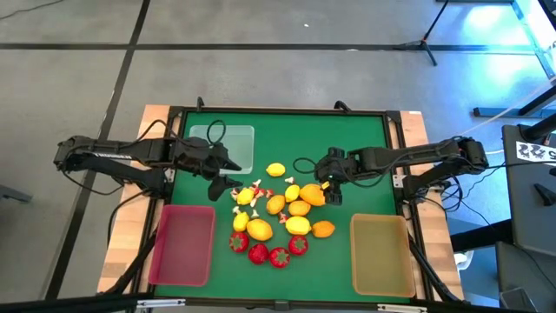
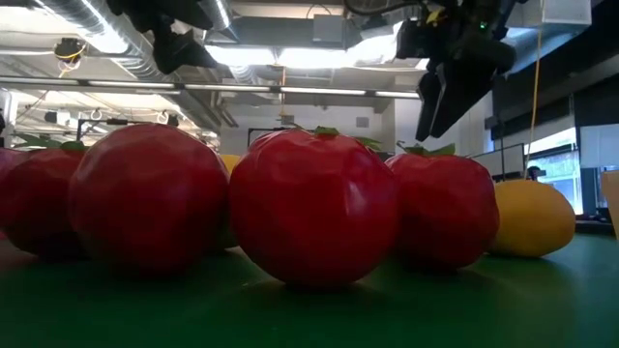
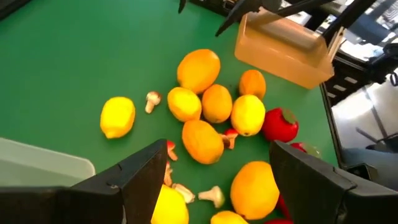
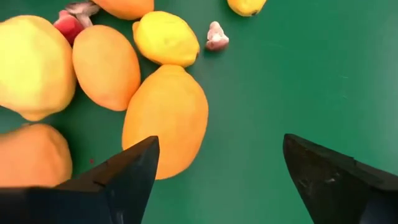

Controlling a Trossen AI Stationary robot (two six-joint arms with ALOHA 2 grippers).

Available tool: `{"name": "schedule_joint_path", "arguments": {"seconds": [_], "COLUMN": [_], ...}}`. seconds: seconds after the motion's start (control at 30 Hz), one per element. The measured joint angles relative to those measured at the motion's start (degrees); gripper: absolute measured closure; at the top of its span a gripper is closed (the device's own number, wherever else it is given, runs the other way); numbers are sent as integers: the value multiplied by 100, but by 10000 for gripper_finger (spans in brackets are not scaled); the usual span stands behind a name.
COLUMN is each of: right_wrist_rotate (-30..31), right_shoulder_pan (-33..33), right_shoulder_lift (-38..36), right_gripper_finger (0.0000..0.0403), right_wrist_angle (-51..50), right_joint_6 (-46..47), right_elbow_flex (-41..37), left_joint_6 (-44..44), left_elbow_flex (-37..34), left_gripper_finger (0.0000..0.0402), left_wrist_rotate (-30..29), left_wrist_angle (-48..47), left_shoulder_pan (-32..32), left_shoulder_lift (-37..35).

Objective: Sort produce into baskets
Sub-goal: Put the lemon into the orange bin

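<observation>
the produce lies in one loose heap on the green mat (image 1: 365, 139), none of it yet in a basket. taking the heap as landmark: the clear basket (image 1: 233, 144) sits beyond its far-left side, the red basket (image 1: 182, 245) off its near-left, the tan basket (image 1: 380, 254) off its near-right.

the right gripper (image 1: 334, 193) hangs at the heap's right edge, fingers spread and empty, one finger just beside the large orange fruit (image 4: 165, 119). the left gripper (image 1: 221, 186) hangs at the heap's left edge, also spread and empty, over the lemons (image 3: 185, 102) and the small white-and-red bits (image 3: 151, 99).

judgement: the pieces look like hard, smooth, light toys, likely to roll or squirt out of a pinch. the orange fruit is best taken across its narrow middle. neighbours touch it, so crowding is the risk. the tomatoes (image 1: 279, 256) sit on the heap's near side.
</observation>
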Motion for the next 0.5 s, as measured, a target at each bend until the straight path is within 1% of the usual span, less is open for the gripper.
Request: {"name": "schedule_joint_path", "arguments": {"seconds": [0.13, 0.27, 0.43, 0.5], "right_wrist_rotate": [61, 61, -390, -365], "right_shoulder_pan": [0, 0, 51, 167], "right_shoulder_lift": [-2, 16, 292, 437], "right_gripper_finger": [63, 63, 63, 63], "right_wrist_angle": [5, 127, 324, 257], "right_joint_6": [14, 28, 230, 153], "right_elbow_flex": [2, 2, 2, 2], "left_joint_6": [-23, -75, -77, -107], "left_elbow_flex": [0, 0, 0, 0], "left_gripper_finger": [123, 123, 123, 123], "left_wrist_rotate": [-185, -195, -202, -206], "left_wrist_angle": [-3, -3, -1, -7], "left_shoulder_pan": [0, 0, 0, 0], "left_shoulder_lift": [20, 27, 27, 27]}}
